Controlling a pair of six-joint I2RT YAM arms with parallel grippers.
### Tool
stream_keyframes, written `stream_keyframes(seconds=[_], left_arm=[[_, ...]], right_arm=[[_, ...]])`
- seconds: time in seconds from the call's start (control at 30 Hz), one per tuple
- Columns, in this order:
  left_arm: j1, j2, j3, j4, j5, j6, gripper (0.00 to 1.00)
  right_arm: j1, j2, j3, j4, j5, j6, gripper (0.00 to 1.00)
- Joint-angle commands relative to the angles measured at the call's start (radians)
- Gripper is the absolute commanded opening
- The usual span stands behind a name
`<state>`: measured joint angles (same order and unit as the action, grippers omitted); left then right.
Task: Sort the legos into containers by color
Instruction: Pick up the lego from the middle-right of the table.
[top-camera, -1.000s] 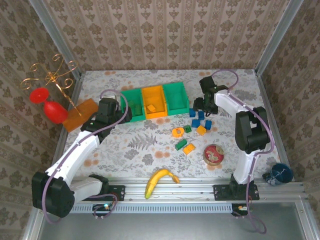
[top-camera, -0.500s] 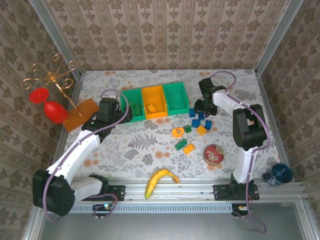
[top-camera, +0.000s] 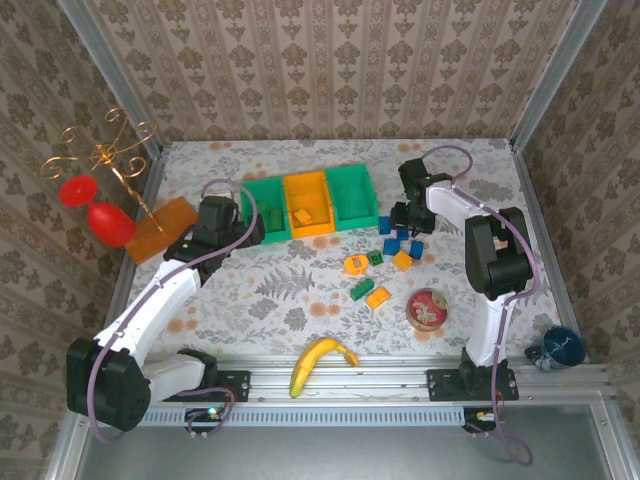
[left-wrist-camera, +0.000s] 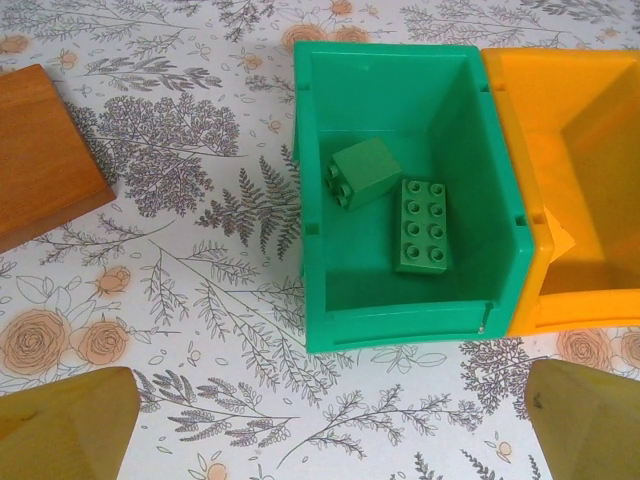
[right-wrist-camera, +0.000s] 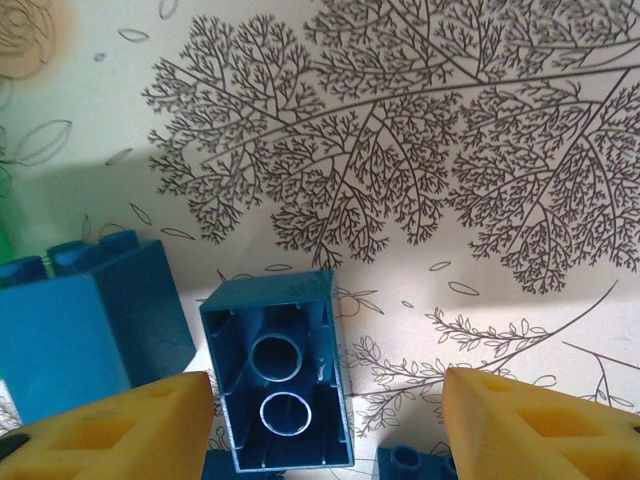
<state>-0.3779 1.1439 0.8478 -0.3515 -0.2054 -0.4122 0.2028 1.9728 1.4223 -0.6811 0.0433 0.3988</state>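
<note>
Lowered and moved slightly toward the front of the table since a second ago, right gripper (right-wrist-camera: 326, 420) now poised over a blue lego (right-wrist-camera: 283, 372). Tipped on its side just off the containers' right end, hollow underside toward the wrist camera, long axis running between the fingers (right-wrist-camera: 110, 425), not across them. Spread wide, gripping nothing, one to each long flank. Probably needs only a straight descent. Crowded on the containers' side by a second blue lego (right-wrist-camera: 90, 330), nearly touching; could catch that finger. Further legos (top-camera: 378, 297), green and orange-yellow, scattered nearer than the containers. Left gripper (left-wrist-camera: 328, 400) likewise wide open and empty, over the left green bin (left-wrist-camera: 400, 325) holding two green legos (left-wrist-camera: 422, 225); far worse placed.
</note>
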Motion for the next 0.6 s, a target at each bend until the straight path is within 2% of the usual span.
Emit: stream_keyframes(seconds=[0.0, 0.3, 0.57], left_arm=[[0.007, 0.005, -0.009, 0.011, 0.007, -0.019, 1.0], [0.008, 0.01, -0.01, 0.016, 0.008, -0.019, 1.0], [0.008, 0.009, -0.012, 0.015, 0.009, -0.019, 1.0]], right_arm=[[-0.006, 0.025, -0.017, -0.005, -0.026, 0.003, 0.62], [-0.007, 0.037, -0.032, 0.0, -0.021, 0.006, 0.61], [-0.015, 0.028, -0.033, 0.006, -0.019, 0.011, 0.54]])
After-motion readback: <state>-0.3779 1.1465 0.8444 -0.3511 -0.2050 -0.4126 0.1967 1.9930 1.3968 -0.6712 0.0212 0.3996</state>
